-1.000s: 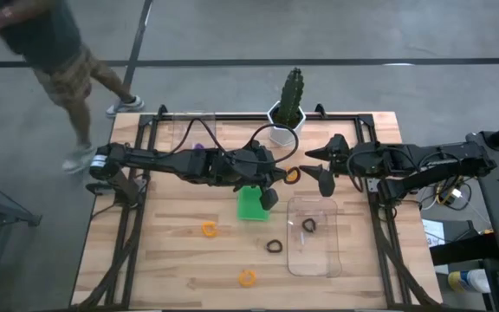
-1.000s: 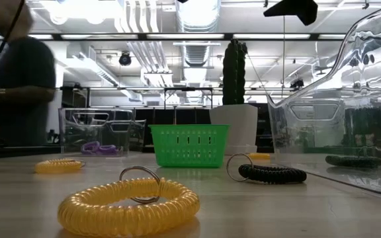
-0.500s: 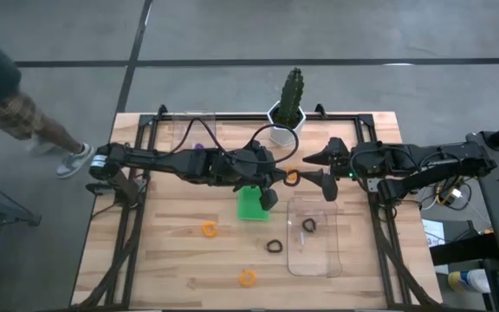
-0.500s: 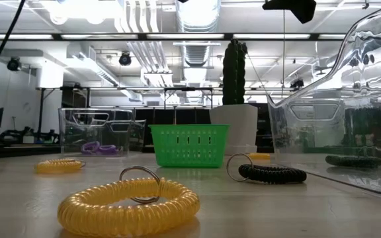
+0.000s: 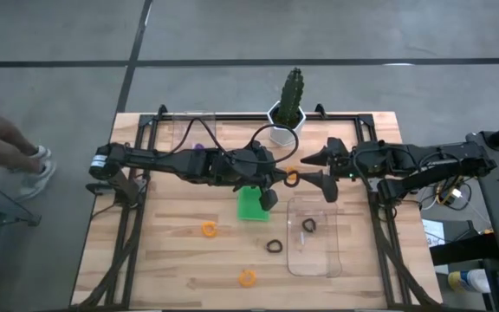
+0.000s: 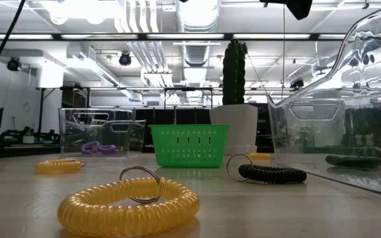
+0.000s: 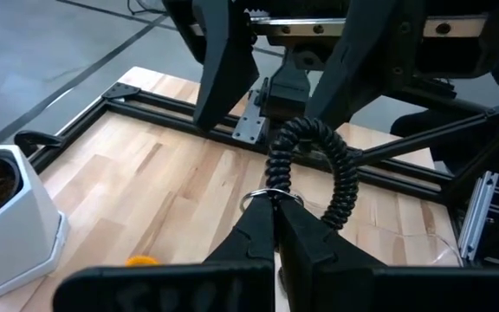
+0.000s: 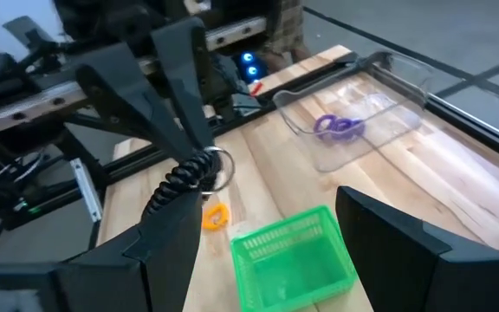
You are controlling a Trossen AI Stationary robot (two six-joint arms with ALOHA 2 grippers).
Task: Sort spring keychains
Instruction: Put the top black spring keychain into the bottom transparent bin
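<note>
Left gripper pinching black spring keychain by its ring, coil loop upright beyond fingertips; right gripper spread.

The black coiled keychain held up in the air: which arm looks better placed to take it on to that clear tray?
Probably the right. Its open gripper faces the black keychain pinched by the left gripper, and the clear tray lies on the right arm's side.
</note>
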